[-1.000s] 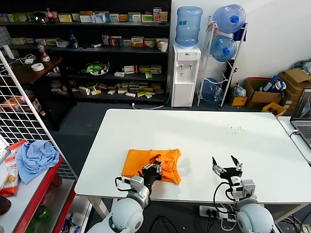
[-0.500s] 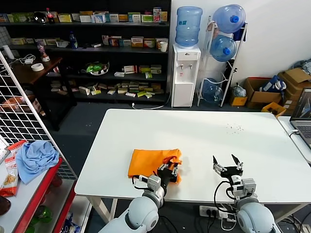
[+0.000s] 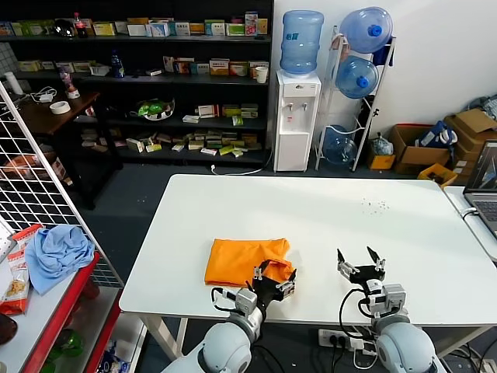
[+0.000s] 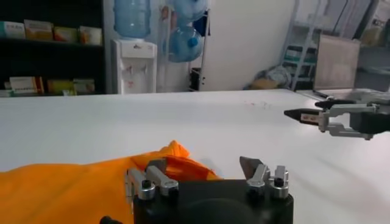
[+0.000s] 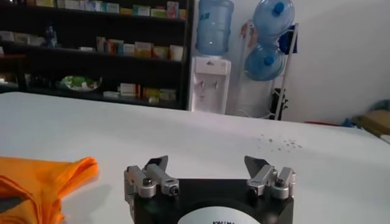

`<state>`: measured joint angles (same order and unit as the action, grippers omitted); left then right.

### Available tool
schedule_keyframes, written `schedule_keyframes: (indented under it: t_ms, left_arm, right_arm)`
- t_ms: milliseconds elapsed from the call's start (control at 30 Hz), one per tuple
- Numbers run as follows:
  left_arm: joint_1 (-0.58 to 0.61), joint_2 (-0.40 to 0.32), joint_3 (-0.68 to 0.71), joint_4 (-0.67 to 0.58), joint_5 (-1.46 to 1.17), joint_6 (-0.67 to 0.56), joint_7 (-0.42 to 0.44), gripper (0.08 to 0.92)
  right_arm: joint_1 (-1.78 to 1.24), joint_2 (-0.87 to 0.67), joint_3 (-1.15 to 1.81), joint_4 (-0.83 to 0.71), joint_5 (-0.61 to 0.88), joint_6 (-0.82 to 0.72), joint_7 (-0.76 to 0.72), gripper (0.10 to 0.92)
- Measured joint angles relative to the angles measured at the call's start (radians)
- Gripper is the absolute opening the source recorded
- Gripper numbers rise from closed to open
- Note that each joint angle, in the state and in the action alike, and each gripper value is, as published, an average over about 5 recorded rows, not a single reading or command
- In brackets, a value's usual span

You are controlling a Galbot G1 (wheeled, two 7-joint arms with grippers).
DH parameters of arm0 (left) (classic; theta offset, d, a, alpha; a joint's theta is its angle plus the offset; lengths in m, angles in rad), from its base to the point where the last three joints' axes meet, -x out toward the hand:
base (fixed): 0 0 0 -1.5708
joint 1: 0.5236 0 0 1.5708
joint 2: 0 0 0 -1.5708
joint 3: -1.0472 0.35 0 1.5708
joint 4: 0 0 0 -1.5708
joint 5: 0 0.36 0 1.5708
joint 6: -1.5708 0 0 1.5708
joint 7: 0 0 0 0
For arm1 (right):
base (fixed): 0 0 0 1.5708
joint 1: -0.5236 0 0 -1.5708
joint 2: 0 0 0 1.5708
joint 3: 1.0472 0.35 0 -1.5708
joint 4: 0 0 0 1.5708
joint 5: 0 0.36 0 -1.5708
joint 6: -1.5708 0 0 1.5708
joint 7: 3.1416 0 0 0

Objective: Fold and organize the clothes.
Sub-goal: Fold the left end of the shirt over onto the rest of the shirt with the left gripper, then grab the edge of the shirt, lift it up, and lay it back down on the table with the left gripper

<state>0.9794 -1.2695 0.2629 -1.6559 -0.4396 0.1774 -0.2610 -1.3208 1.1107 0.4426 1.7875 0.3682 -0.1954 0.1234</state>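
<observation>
**A:** Where do you see the orange T-shirt [image 3: 245, 262] right now?

**B:** You have it folded into a rough rectangle on the white table [image 3: 326, 217], near the front edge and toward the robot's left. Its right end is bunched into a small raised fold.

**A:** And the left gripper [image 3: 273, 280]?

**B:** You find it at the shirt's right front corner, jaws spread wide, nothing between them. In the left wrist view the left gripper [image 4: 202, 172] sits just over the orange cloth [image 4: 79, 182], fingers apart, the bunched fold right ahead of it.

**A:** The other arm?

**B:** Your right gripper [image 3: 358, 265] hovers above bare table to the right of the shirt, clearly apart from it, jaws spread and empty. Its own wrist view shows the right gripper [image 5: 209, 168] with both fingers parted and the shirt's edge [image 5: 42, 182] off to one side.
</observation>
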Motion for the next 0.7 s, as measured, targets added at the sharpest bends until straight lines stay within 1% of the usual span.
schedule_keyframes:
  t_ms: [100, 367, 500, 700]
  left_arm:
    - [0.008, 0.015, -0.027, -0.016, -0.002, -0.019, 0.01, 0.821]
    - [0.044, 0.055, -0.115, -0.06, -0.001, -0.07, 0.023, 0.823]
    - [0.057, 0.069, -0.15, -0.059, 0.017, -0.086, 0.019, 0.823]
    - [0.062, 0.072, -0.195, -0.035, 0.048, -0.112, 0.008, 0.823]
  right_arm:
    - [-0.005, -0.005, -0.007, 0.005, -0.003, -0.005, -0.02, 0.823]
    - [-0.003, -0.004, -0.03, 0.011, -0.021, -0.019, -0.093, 0.823]
    - [-0.008, -0.013, -0.042, 0.012, -0.036, -0.034, -0.142, 0.823]
    - [0.012, -0.022, -0.082, -0.015, -0.078, -0.032, -0.234, 0.823]
